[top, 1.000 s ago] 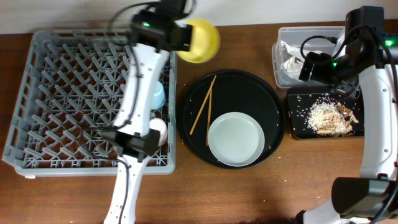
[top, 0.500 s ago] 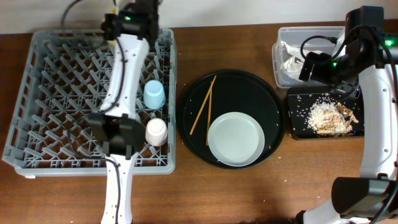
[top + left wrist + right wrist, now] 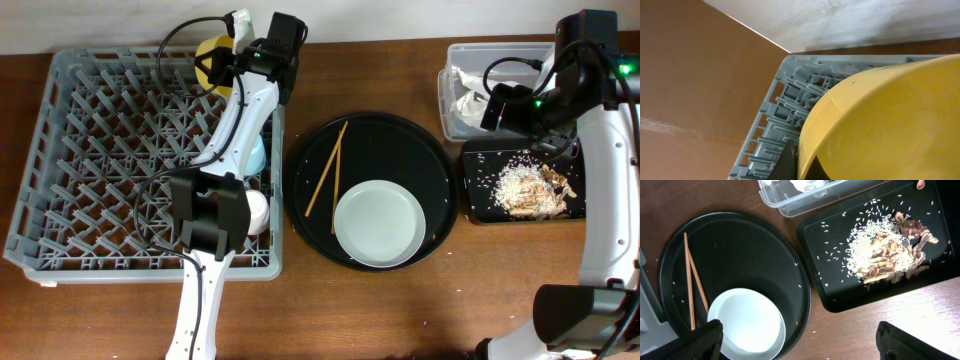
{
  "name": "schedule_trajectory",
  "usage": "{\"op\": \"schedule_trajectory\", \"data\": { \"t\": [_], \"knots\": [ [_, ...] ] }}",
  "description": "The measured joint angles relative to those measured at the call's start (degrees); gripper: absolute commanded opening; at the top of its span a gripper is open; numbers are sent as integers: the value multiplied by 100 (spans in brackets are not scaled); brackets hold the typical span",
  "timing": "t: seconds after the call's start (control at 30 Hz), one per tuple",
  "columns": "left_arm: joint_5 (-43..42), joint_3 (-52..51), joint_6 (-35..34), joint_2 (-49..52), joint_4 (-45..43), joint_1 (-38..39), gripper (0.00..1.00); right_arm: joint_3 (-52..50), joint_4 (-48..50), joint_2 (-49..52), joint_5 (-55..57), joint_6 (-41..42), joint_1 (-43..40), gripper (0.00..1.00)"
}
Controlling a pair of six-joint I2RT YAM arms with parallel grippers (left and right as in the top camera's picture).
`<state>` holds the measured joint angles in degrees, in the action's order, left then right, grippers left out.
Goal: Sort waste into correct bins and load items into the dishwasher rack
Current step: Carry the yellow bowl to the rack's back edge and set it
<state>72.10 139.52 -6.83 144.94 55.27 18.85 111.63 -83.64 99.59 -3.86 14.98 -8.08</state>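
The left gripper point(image 3: 230, 64) clamps the rim of the small yellow bowl point(image 3: 880, 125) over the dishwasher rack's point(image 3: 90, 150) back edge. The bowl looks light, stiff and slick, so a rim pinch may slip. Upright pegs and the light blue cup point(image 3: 257, 157) nearby crowd its landing, while the right gripper point(image 3: 797, 330) hangs well apart, fingers spread and empty.

Smooth glossy yellow bowl point(image 3: 880, 125), grey plastic rack point(image 3: 100, 150), thin wooden chopsticks point(image 3: 325, 170), perhaps glazed plate point(image 3: 380, 222)

No legible txt, labels, nos. or signs in any view.
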Motion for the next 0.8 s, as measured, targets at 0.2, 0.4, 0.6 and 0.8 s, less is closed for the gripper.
{"op": "schedule_trajectory", "data": {
  "t": [0.2, 0.4, 0.6, 0.8],
  "knots": [
    [44, -35, 0, 0, 483, 258, 0, 0, 0, 0, 0, 0, 0, 99],
    [0, -35, -4, -2, 717, 385, 0, 0, 0, 0, 0, 0, 0, 99],
    [396, -37, -26, -7, 514, 308, 0, 0, 0, 0, 0, 0, 0, 98],
    [444, -48, -70, -7, 96, 293, 0, 0, 0, 0, 0, 0, 0, 98]
  ]
}}
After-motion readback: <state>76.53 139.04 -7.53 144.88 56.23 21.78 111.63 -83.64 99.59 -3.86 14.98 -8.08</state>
